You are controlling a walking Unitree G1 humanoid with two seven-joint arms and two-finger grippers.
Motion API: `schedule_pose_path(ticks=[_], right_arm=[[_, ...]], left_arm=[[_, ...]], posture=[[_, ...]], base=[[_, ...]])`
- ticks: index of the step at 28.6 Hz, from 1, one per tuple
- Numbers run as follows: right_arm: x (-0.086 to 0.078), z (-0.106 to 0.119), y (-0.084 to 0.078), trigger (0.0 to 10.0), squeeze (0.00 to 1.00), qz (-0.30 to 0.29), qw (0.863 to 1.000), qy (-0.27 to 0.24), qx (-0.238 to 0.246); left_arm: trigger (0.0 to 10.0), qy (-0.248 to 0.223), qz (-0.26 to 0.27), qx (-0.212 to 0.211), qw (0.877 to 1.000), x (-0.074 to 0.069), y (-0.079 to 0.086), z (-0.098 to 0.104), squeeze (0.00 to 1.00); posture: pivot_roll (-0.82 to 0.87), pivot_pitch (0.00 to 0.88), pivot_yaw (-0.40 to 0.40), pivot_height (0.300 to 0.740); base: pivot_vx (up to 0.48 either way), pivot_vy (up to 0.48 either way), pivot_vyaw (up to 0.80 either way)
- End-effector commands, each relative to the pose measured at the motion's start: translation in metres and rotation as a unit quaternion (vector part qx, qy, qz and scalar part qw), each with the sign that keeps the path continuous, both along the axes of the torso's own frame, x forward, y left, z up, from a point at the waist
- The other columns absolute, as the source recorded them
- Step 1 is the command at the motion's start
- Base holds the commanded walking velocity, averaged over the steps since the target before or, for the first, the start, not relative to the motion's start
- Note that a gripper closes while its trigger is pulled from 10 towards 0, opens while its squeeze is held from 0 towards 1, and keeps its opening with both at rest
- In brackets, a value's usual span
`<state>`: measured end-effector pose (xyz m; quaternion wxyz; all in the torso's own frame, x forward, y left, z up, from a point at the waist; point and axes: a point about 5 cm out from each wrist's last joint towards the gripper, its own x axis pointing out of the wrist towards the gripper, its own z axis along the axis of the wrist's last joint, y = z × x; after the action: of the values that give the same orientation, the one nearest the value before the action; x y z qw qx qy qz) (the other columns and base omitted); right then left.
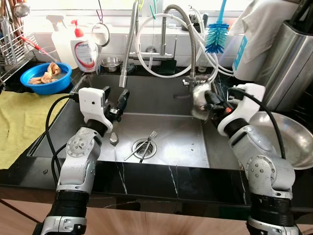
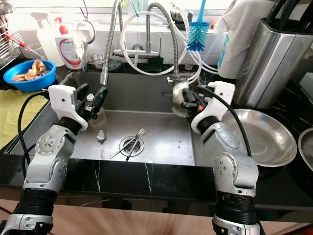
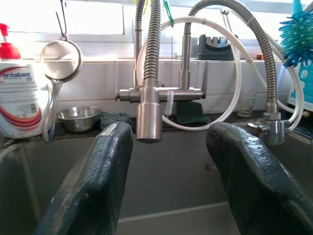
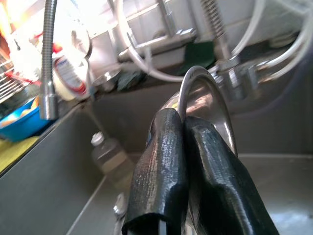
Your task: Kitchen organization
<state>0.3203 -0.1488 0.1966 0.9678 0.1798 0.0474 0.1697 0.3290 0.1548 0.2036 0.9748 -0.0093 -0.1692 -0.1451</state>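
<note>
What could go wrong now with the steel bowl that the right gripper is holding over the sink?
The right gripper pinches only the thin rim of the steel bowl, so the bowl may slip and fall into the sink. It also hangs close to the white hoses and could snag them.

This is a kitchen in a home. There is a big metal sink point(image 1: 166, 98) with a bendy tap point(image 1: 128, 44) over it. A fork point(image 1: 148, 142) and a spoon point(image 1: 113, 139) lie in the sink. Dish soap point(image 1: 84, 49), a blue bowl point(image 1: 46, 78) and a bottle brush point(image 1: 215, 36) sit nearby.
</note>
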Motion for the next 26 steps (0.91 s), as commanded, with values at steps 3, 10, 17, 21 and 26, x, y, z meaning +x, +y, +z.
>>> schedule_pose_path(ticks=[3,10,17,21,26], right_arm=[[-0.001,-0.005,0.005,10.0,0.00,0.019,1.000,0.022,0.004],[-0.001,-0.015,0.003,10.0,0.00,0.026,0.998,0.052,-0.008],[-0.001,-0.023,-0.003,10.0,0.00,0.024,0.998,0.064,-0.016],[-0.001,-0.024,-0.004,10.0,0.00,0.023,0.997,0.066,-0.017],[-0.001,-0.024,-0.006,10.0,0.69,0.021,0.998,0.064,-0.017]], left_arm=[[10.0,-0.002,-0.002,0.005,1.000,0.001,0.000,0.002,0.00],[10.0,0.005,-0.010,0.009,1.000,0.000,-0.002,-0.001,0.00],[10.0,0.009,-0.007,0.013,1.000,0.000,0.001,-0.004,0.00],[10.0,0.012,-0.007,0.013,1.000,0.001,0.002,-0.006,0.00],[10.0,0.017,-0.004,0.014,1.000,0.001,0.004,-0.010,0.00]], posture=[[-0.07,0.000,-0.002,0.740],[-0.07,0.000,-0.002,0.740],[-0.06,0.000,-0.002,0.740],[-0.06,0.000,-0.002,0.740],[-0.06,0.000,-0.001,0.740]], base=[[0.000,0.000,0.00],[0.000,0.000,0.00],[0.000,0.000,0.00],[0.000,0.000,0.00],[0.000,0.000,0.00]])
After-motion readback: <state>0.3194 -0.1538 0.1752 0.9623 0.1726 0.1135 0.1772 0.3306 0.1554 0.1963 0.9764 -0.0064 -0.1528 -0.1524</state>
